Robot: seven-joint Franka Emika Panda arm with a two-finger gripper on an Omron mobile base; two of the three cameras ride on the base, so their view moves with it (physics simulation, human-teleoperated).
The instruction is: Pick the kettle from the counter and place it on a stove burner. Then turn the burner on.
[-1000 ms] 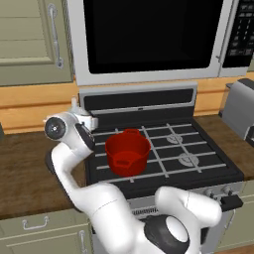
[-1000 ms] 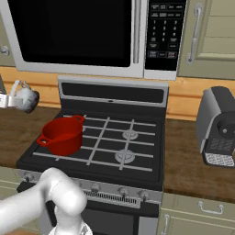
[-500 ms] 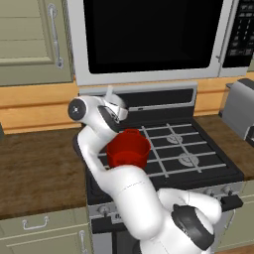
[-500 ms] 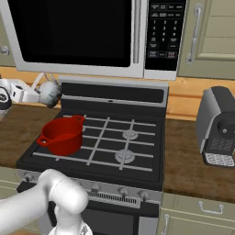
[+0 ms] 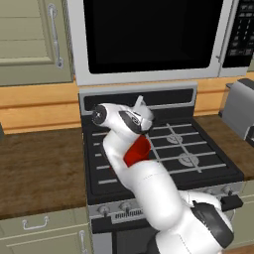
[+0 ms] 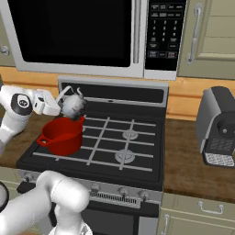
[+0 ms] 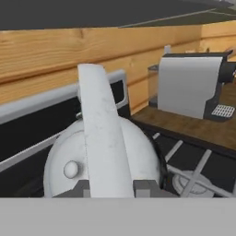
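Observation:
The small silver-white kettle [image 6: 72, 104] hangs in the air over the stove's left side, just above and behind the red pot [image 6: 62, 136]. My gripper [image 6: 58, 106] is shut on its thin pale handle [image 7: 102, 133], which runs up between the fingertips [image 7: 145, 188]. The kettle's dome [image 7: 136, 159] sits just beyond the fingertips. From the left base the hand [image 5: 133, 119] hides most of the kettle, and a pale tip [image 5: 139, 101] pokes up. Two bare stove burners [image 6: 130, 134] [image 6: 124, 156] lie to the right. The dark wood counter [image 5: 39, 163] stretches left of the stove.
The red pot [image 5: 137, 150] occupies the stove's front left. A grey coffee machine [image 6: 220, 128] stands on the right counter. The microwave [image 6: 78, 34] hangs above the stove. Knobs [image 6: 121, 191] line the stove front.
The arm has swung right with the kettle in its grip, from above the left counter to over the stove beside the red pot.

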